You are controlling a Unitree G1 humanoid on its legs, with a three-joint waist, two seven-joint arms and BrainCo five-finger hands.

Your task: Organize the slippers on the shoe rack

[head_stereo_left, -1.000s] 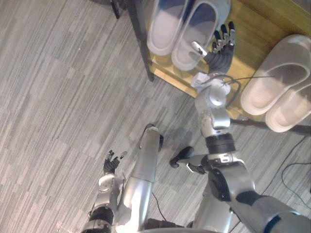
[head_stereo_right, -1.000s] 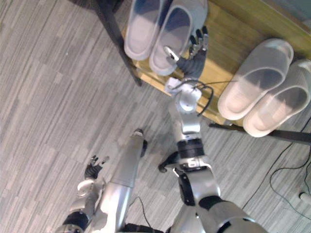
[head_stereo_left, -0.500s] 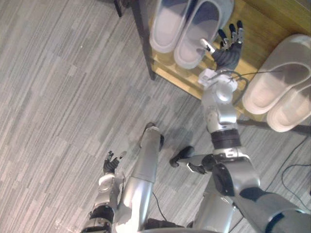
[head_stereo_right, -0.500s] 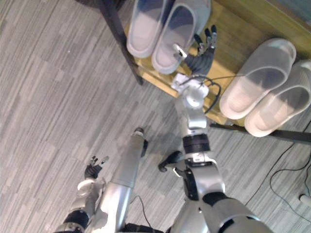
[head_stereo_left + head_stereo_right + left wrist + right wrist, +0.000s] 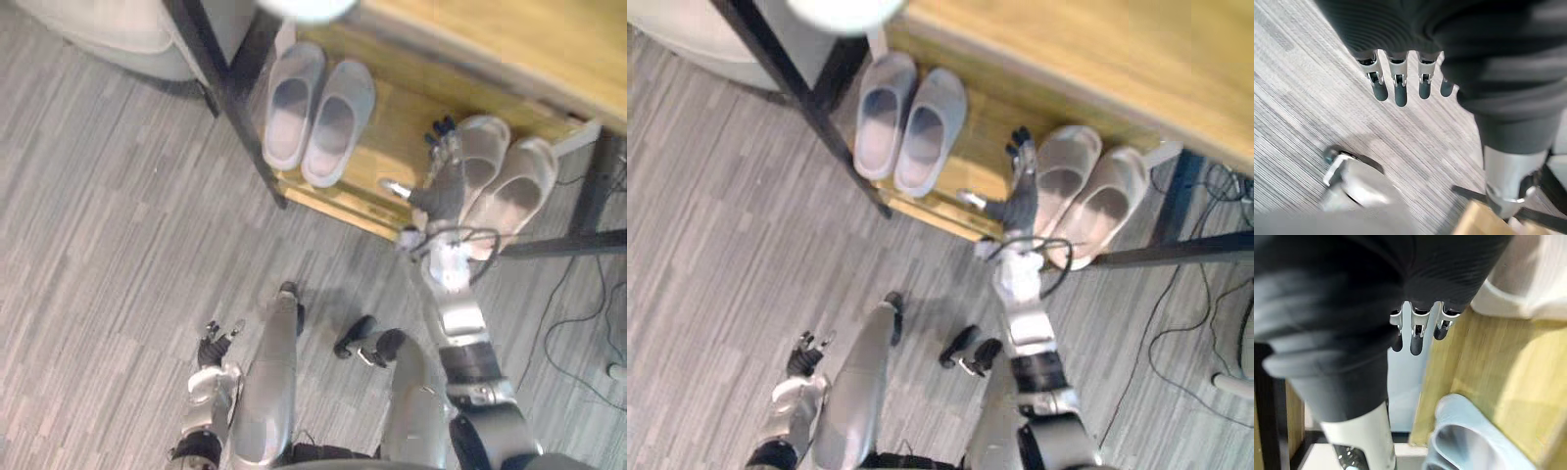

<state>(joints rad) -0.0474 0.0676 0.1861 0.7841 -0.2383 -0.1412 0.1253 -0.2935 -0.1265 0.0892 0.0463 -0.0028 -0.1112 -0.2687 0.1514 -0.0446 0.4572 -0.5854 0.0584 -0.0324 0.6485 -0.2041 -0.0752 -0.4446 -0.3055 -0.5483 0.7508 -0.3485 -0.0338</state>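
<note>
Beige pair (image 5: 516, 191) at right centre is lying angled; right hand (image 5: 443, 186), fingers spread beside it, is rising quickly.

On the light wooden shoe rack shelf (image 5: 397, 122), the pair of grey foam slippers (image 5: 315, 119) lies at the left and the pair of beige foam slippers (image 5: 505, 186) at the right. The right hand (image 5: 443, 184) is between the pairs, just beside the beige one. The left hand (image 5: 214, 343) hangs over the grey striped floor (image 5: 98, 245), near left.
</note>
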